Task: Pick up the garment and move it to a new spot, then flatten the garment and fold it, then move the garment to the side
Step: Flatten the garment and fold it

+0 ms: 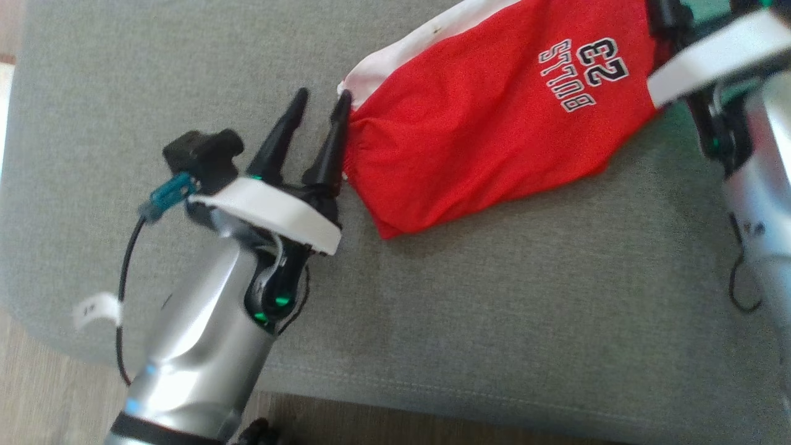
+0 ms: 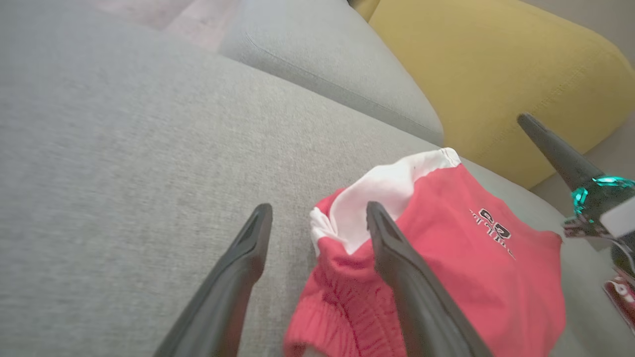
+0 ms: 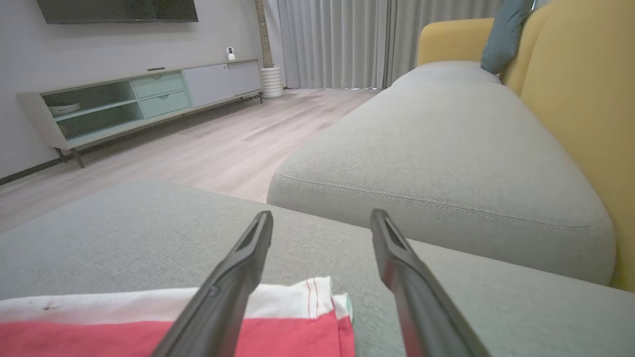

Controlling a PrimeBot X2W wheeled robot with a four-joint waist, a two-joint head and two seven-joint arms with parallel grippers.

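A red garment [image 1: 488, 130] with white trim and upside-down "BULLS 23" lettering lies partly folded on the grey seat cushion [image 1: 494, 309]. My left gripper [image 1: 321, 99] stands open at the garment's left end, its right fingertip touching the gathered waistband. From the left wrist, that gripper [image 2: 318, 210] has one finger over the red and white cloth [image 2: 456, 258], with nothing pinched. My right gripper [image 3: 322, 216] is open just above the garment's white-edged corner [image 3: 297, 302], holding nothing. Its white-banded wrist [image 1: 717, 55] sits at the garment's right end.
A second grey cushion [image 3: 446, 148] adjoins this one, with the yellow sofa back [image 2: 496, 64] and a blue-grey pillow [image 3: 503, 34] behind. The cushion's front edge drops to the wooden floor [image 1: 37, 395]. A low media cabinet [image 3: 124, 99] stands across the room.
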